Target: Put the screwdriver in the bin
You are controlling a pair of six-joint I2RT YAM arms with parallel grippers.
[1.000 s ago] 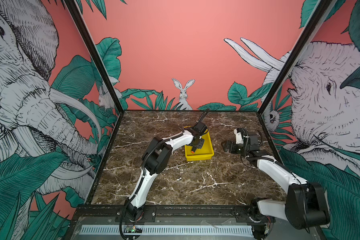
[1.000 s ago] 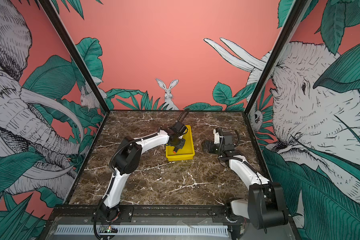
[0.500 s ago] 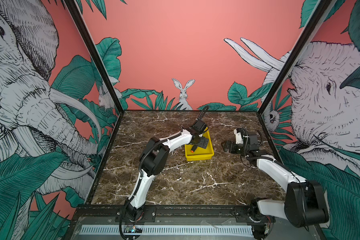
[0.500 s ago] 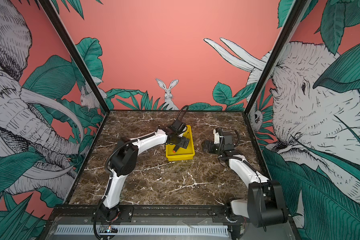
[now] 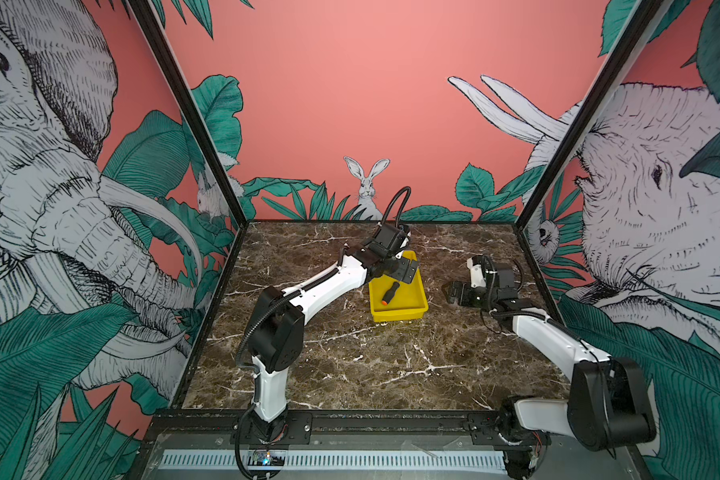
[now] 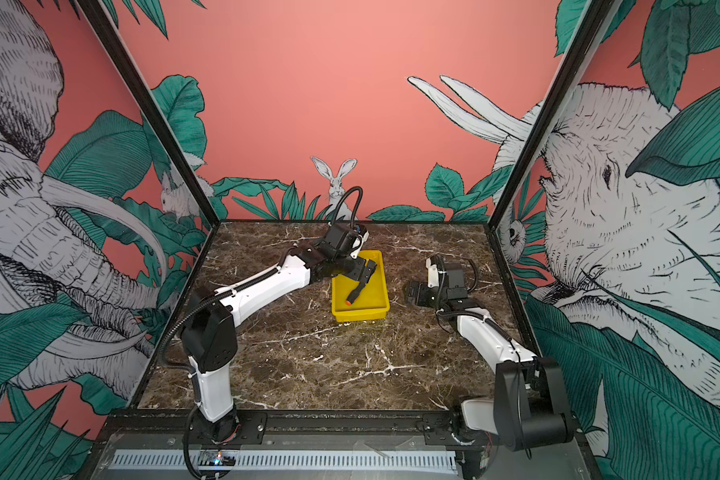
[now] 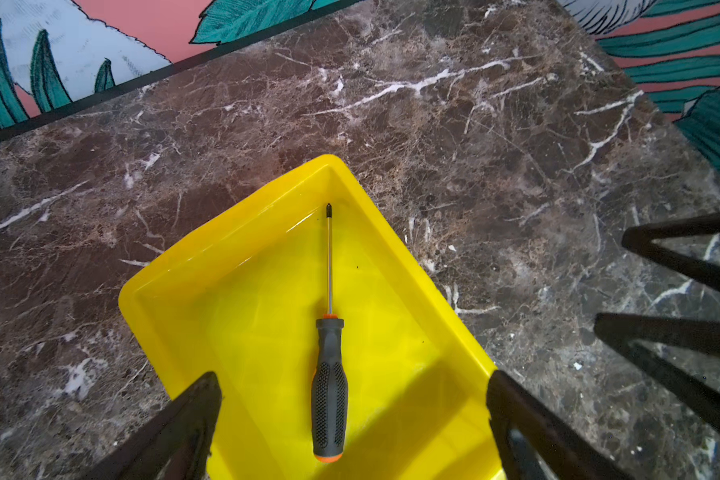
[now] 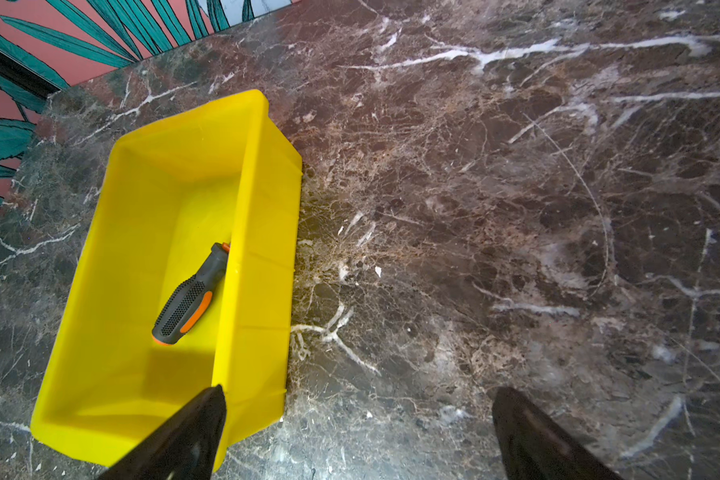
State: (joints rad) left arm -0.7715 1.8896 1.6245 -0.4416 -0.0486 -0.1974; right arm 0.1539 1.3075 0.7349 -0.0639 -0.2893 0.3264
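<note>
The screwdriver (image 5: 390, 293) (image 6: 356, 293), black-handled with an orange butt, lies flat on the floor of the yellow bin (image 5: 400, 313) (image 6: 360, 314). In the left wrist view the screwdriver (image 7: 329, 374) points its thin shaft toward a far corner of the bin (image 7: 246, 311). My left gripper (image 5: 406, 270) (image 7: 352, 378) hovers open above the handle, both fingers well clear of it. My right gripper (image 5: 452, 291) (image 8: 358, 390) stands open over bare marble just right of the bin (image 8: 258, 208), holding nothing; the screwdriver's (image 8: 188, 299) shaft is hidden behind the bin wall there.
The bin sits on the brown marble table (image 5: 350, 365) toward the back centre. Painted walls close in the left, back and right sides. A black rail (image 5: 350, 419) runs along the front edge, where both arm bases are mounted.
The left gripper has gone from shut on the screwdriver to wide open. The screwdriver now lies loose in the bin. The right arm has not moved.
</note>
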